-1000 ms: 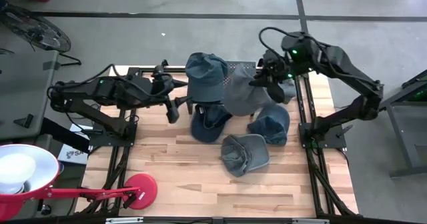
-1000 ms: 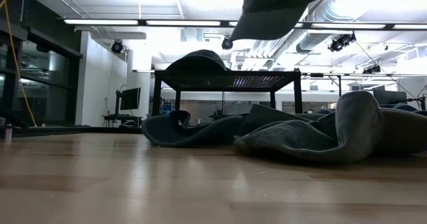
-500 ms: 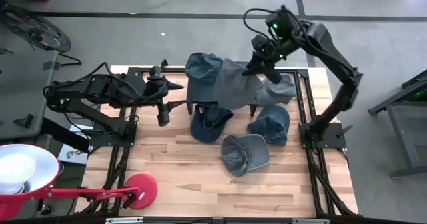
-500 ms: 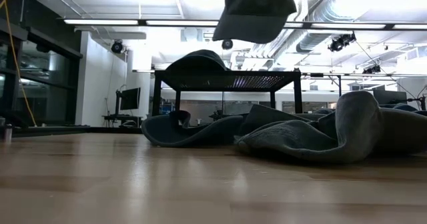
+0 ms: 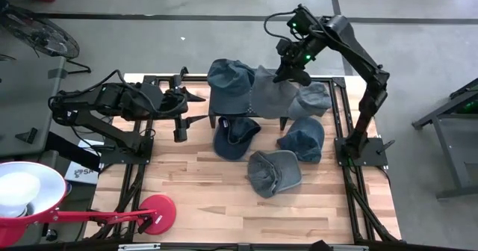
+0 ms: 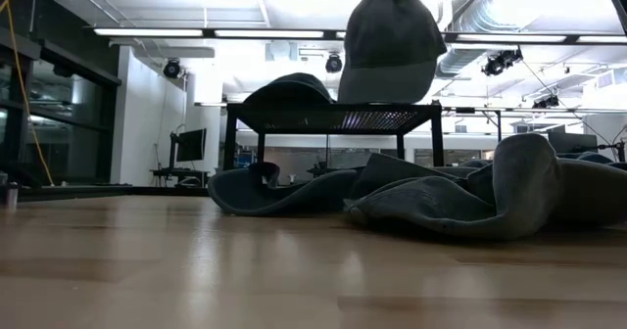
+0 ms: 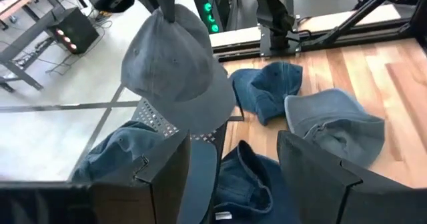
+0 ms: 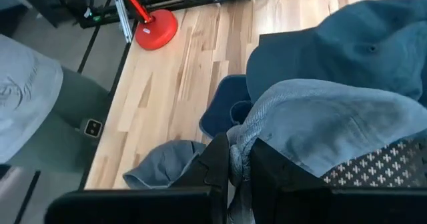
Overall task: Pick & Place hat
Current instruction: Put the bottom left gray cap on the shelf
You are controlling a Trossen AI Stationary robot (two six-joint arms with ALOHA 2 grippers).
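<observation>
So there's a rack [image 5: 263, 110] at the back middle of the table [image 5: 194, 199]. One hat [image 5: 228, 75] sits on its left end, and the right gripper [image 5: 287, 70] dangles another hat [image 5: 270, 93] over the middle. Three more hats [image 5: 275, 172] lie on the table in front of the rack. Left gripper [image 5: 181, 124] hangs left of the rack, and a lamp [image 5: 22, 195] sits at the front left corner.

A light wooden surface [image 5: 224, 199] fills the middle. At its near left corner stands a red round base [image 5: 157, 211] carrying a red arm with a white lamp shade [image 5: 21, 195]. A grey floor crossed by dark lines [image 5: 187, 16] lies beyond.
</observation>
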